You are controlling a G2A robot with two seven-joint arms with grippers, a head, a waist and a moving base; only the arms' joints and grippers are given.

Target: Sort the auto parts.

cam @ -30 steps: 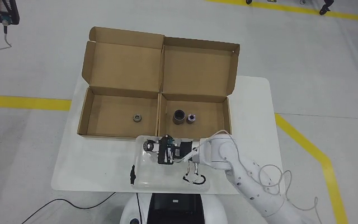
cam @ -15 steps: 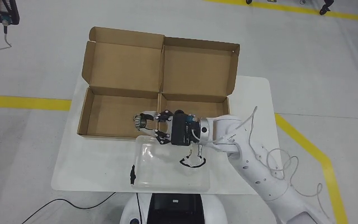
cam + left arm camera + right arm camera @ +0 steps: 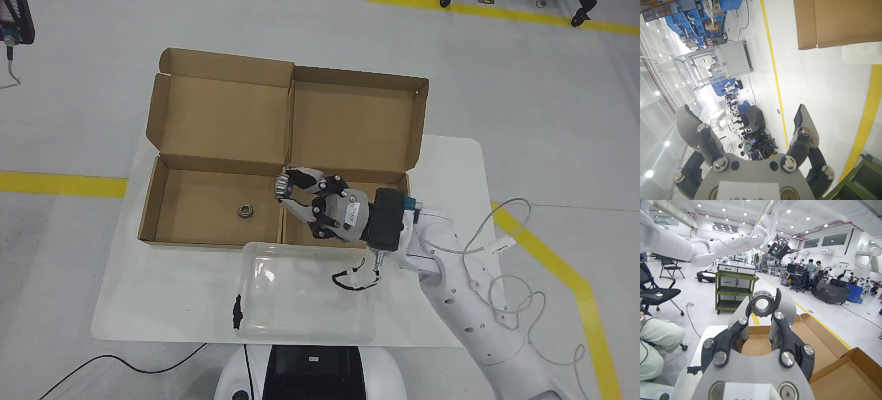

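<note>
Now my right gripper [image 3: 762,303] pinches a bearing ring [image 3: 761,312] above the cardboard box [image 3: 200,205], I think for dropping; my left gripper [image 3: 743,113] hangs open, out of the way.

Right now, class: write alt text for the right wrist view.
The right gripper grips a ribbed metal ring at its fingertips, above an open cardboard box on a white table; a busy workshop lies beyond.

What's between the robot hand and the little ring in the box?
Just bare box floor, in the top view. The right hand holds a bigger ring.
</note>
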